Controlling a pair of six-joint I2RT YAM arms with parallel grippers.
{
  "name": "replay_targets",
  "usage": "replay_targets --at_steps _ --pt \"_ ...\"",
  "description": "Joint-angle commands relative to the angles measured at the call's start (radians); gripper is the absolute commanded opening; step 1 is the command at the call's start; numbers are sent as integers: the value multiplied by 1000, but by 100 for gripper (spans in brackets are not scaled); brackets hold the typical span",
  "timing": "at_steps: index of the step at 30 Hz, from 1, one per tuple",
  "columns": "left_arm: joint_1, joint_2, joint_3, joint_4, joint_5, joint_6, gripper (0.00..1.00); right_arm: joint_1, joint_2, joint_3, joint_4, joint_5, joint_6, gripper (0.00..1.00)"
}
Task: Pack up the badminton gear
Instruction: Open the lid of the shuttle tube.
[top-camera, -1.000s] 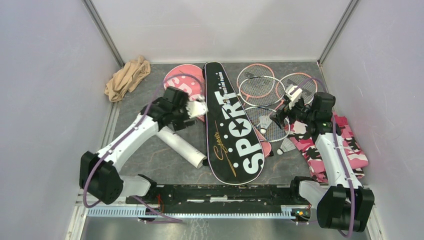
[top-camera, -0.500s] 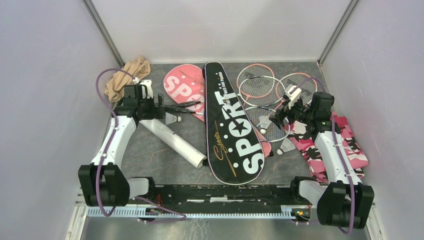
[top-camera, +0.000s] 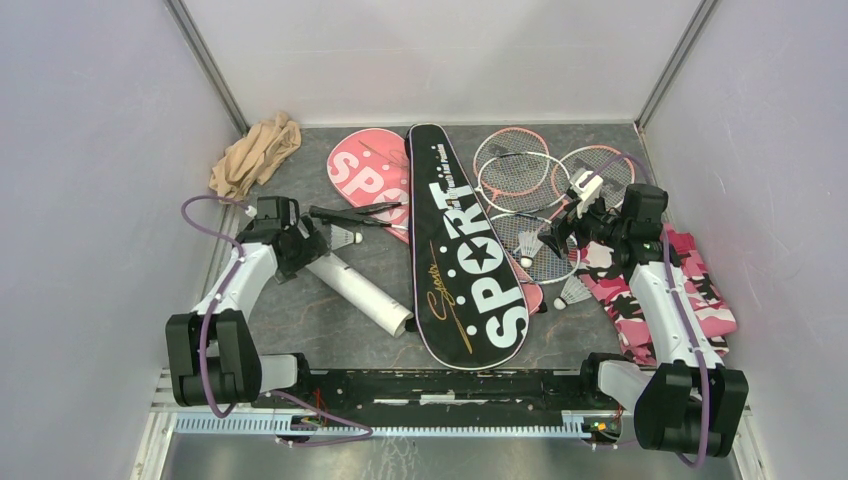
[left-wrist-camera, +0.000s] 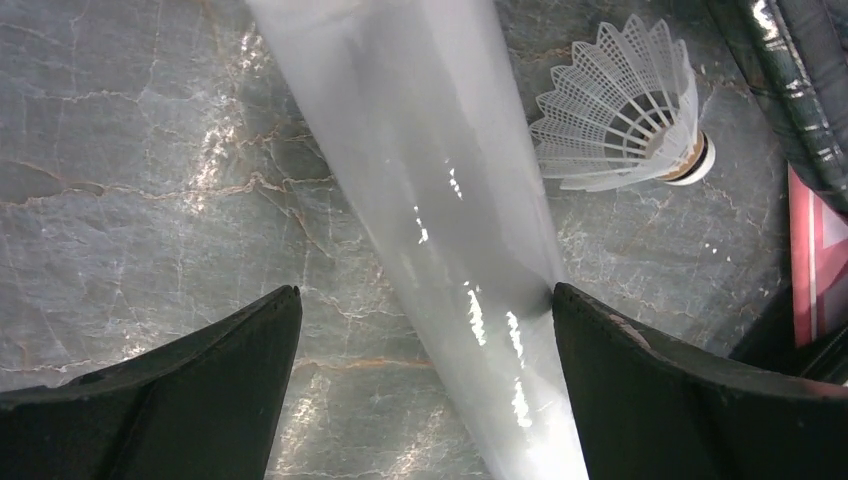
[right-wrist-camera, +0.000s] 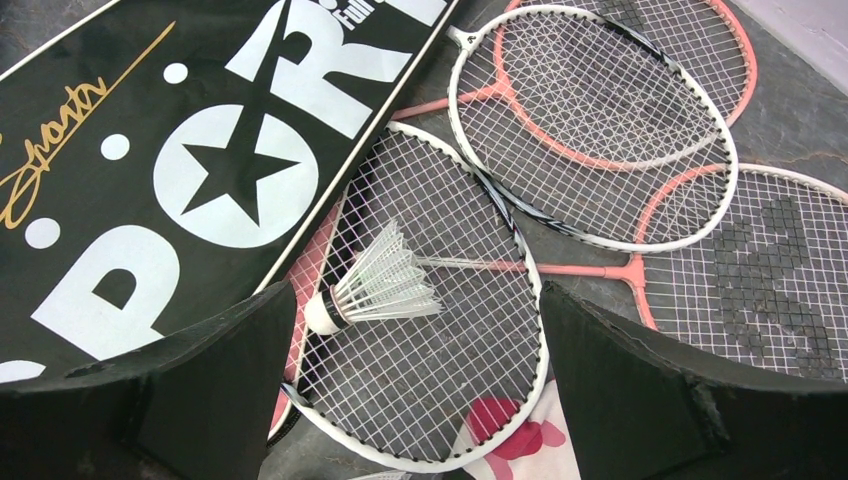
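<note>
Overhead, four rackets (top-camera: 520, 182), three shuttlecocks (top-camera: 345, 237), two SPORT bags (top-camera: 470, 250) and one white tube (top-camera: 355, 285) lie on the table (top-camera: 320, 320) — the left gripper (left-wrist-camera: 425, 292) gapes wide astride the tube, gripping nothing; the right gripper (right-wrist-camera: 415, 290), equally wide and empty, hovers above one shuttlecock resting on a racket.

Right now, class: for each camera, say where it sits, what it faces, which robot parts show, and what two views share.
Top external: above, behind the bases, facing down; both arms, left end effector, right end effector show.
Left wrist: on that wrist, facing down; own open fingers straddle the white tube.
Right wrist: on that wrist, facing down; own open fingers flank a shuttlecock on a racket.
Shared: top and right-wrist views show the black SPORT bag.
</note>
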Motion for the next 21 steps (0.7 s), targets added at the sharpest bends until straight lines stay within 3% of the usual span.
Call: replay_targets --at_steps 1,14,21 --pt "18 -25 -26 68 -15 -128 100 -5 3 -4 41 -1 11 98" --pt "50 -9 -112 156 113 -194 100 -5 -10 -2 39 -31 18 98" --pt "86 -8 -147 189 152 -192 92 -5 -5 -1 41 -39 22 98"
